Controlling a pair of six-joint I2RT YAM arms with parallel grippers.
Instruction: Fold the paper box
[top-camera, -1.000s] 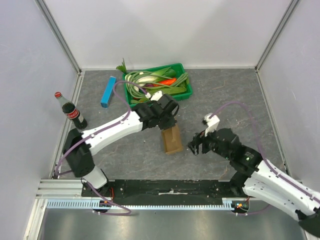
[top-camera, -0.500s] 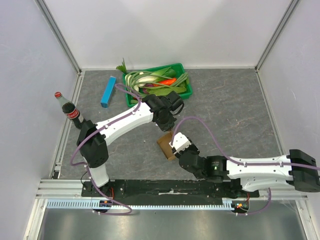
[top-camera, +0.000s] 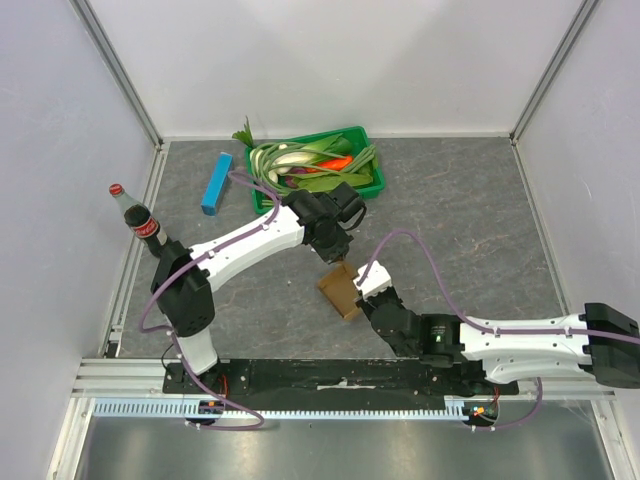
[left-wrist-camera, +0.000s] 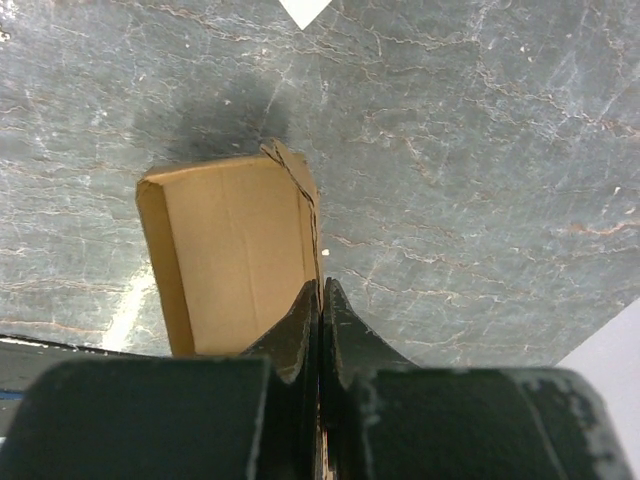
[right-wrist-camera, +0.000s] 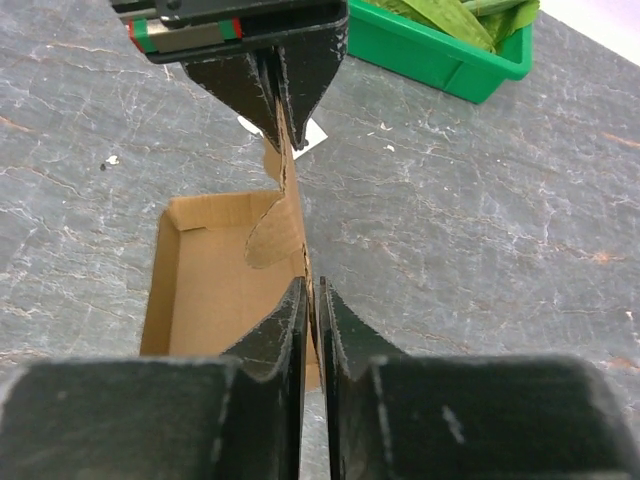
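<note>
Left gripper (left-wrist-camera: 320, 292), right gripper (right-wrist-camera: 311, 290) pinch paper box (left-wrist-camera: 235, 250) wall.

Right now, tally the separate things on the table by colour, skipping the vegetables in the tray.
Brown: 1, paper box
Green: 1, tray
Blue: 1, slim box
Dark with a red cap: 1, cola bottle
White: 1, small card
Total: 5
</note>
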